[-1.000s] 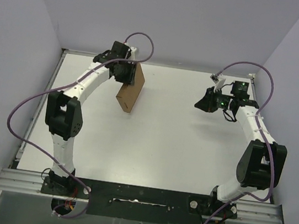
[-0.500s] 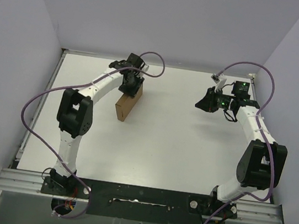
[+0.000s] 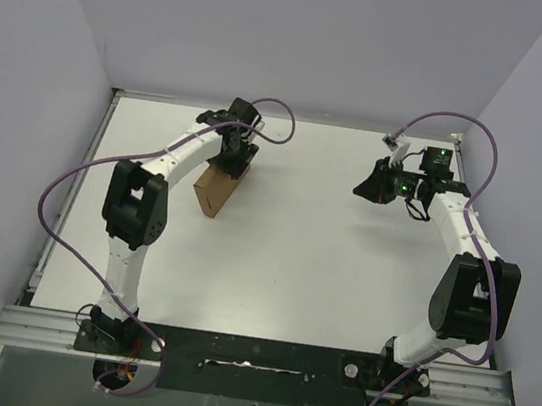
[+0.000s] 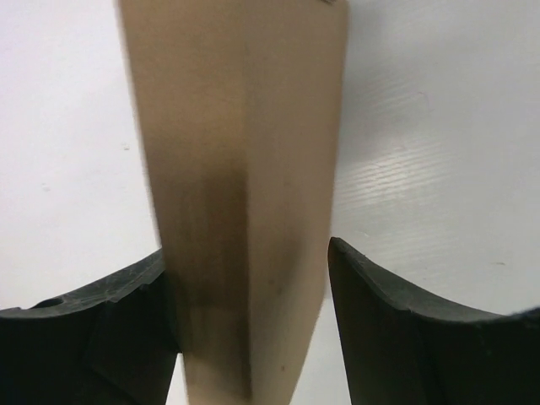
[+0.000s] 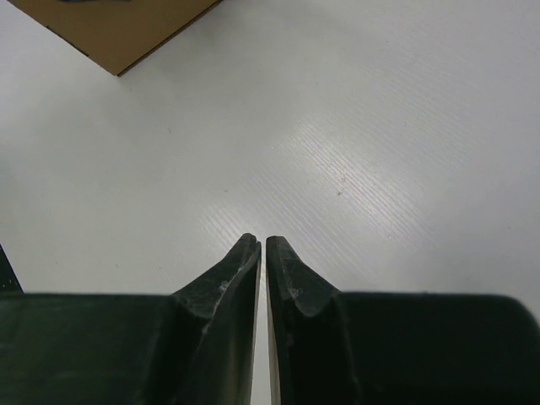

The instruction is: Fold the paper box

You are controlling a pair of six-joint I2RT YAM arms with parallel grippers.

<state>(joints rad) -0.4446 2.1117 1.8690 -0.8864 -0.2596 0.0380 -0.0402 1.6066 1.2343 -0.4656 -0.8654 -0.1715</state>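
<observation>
Straddling the far end of the paper box (image 3: 212,190), the left gripper (image 3: 230,153) has its jaws apart, one side touching cardboard and the other just clear. The box stands on edge on the table (image 3: 323,261). This looks like a regrip between folds, and next it needs a firm grip on the whole box. Well right of the box, the right gripper (image 5: 262,245) is closed and empty. Flaps and tabs cannot be made out.
</observation>
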